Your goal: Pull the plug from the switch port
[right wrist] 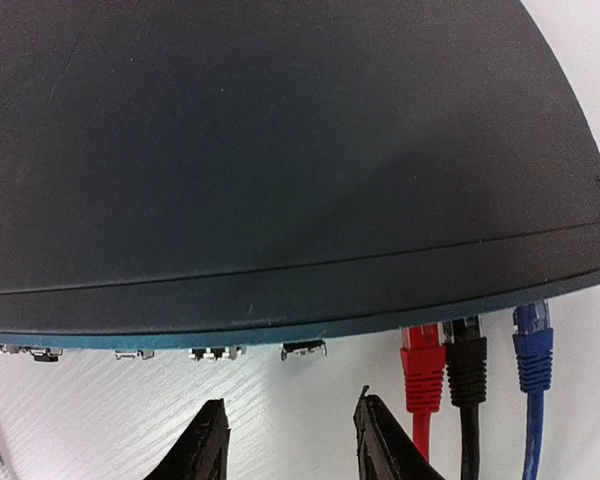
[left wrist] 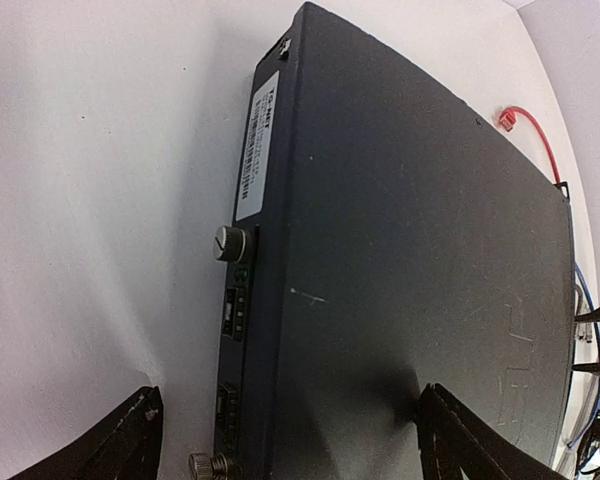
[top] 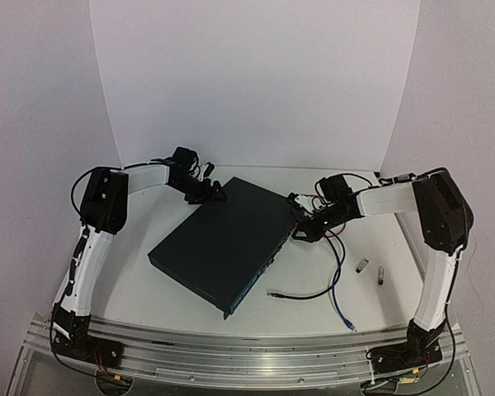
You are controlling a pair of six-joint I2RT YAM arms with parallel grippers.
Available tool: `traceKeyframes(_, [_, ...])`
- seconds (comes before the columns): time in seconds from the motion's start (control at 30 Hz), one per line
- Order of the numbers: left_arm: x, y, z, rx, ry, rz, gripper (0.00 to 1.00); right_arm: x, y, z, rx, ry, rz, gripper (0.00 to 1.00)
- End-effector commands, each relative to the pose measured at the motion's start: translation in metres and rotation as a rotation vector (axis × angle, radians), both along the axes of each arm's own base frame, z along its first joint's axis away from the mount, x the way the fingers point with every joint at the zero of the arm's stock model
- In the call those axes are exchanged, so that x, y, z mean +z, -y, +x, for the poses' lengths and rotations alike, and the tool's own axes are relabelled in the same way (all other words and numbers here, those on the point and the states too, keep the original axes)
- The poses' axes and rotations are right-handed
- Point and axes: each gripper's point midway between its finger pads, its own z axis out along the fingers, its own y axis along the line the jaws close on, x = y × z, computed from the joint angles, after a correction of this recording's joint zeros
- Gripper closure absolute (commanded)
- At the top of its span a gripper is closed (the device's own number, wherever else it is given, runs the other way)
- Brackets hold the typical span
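Both parted, empty: left claw (left wrist: 288, 400) straddles switch (left wrist: 400, 250) edge; right claw (right wrist: 290, 405) just beside red plug (right wrist: 421, 370).

A robotics lab bench; 2 arms (top: 87, 256) bolted to an aluminium rail (top: 247, 351), white backdrop (top: 256, 82)

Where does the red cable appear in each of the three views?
Top external: the red cable is a faint thin line just right of the switch, near its far end.
Left wrist: the cable curves at the upper right, beyond the switch's far corner.
Right wrist: bottom right, its red end sits in a port.
Shared landmark: the switch, dark and flat in every view.
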Motion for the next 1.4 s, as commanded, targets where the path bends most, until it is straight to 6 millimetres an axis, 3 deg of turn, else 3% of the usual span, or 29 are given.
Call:
traceKeyframes(0.0, [-0.053, -0.009, -0.023, 0.008, -0.115, 0.113, 0.13, -0.004, -0.008, 0.009, 0.026, 0.036, -0.042, 0.6])
traceKeyframes(0.97, [-0.055, -0.006, -0.022, 0.013, -0.12, 0.093, 0.14, 0.003, -0.023, 0.033, 0.017, 0.153, -0.021, 0.74])
traceKeyframes(1.37, [-0.058, -0.007, -0.026, 0.006, -0.129, 0.104, 0.14, 0.004, -0.024, 0.033, 0.031, 0.195, -0.03, 0.87])
